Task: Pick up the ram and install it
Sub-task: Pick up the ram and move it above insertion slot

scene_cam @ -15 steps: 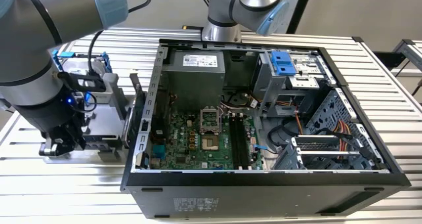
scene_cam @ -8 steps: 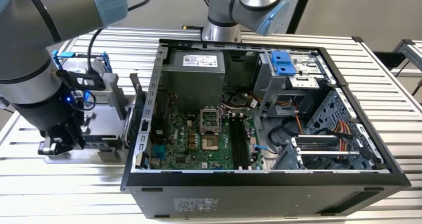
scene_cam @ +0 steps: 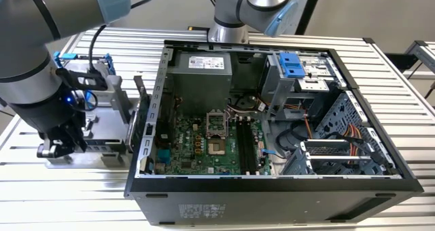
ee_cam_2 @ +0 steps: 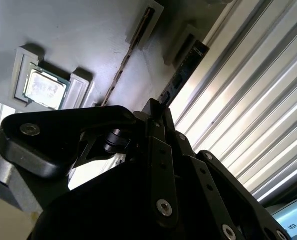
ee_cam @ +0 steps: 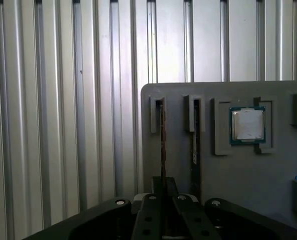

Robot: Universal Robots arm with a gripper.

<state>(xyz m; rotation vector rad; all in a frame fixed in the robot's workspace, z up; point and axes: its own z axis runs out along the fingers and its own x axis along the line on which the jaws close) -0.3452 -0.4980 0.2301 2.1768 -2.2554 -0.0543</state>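
Tool (ee_cam: 163, 180) points straight down, clamped on the ram (ee_cam: 162, 135).

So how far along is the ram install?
Done: the gripper is at the holder. In hand: it looks closed on a ram lifted out of its holder slot, just above it. Left: the motherboard slots look empty, so nothing is installed yet.

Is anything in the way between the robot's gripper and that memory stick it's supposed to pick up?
Nothing visible does. The gripper sits right at the ram, which is held just above the grey holder; a second stick and the processor chip lie beside it.
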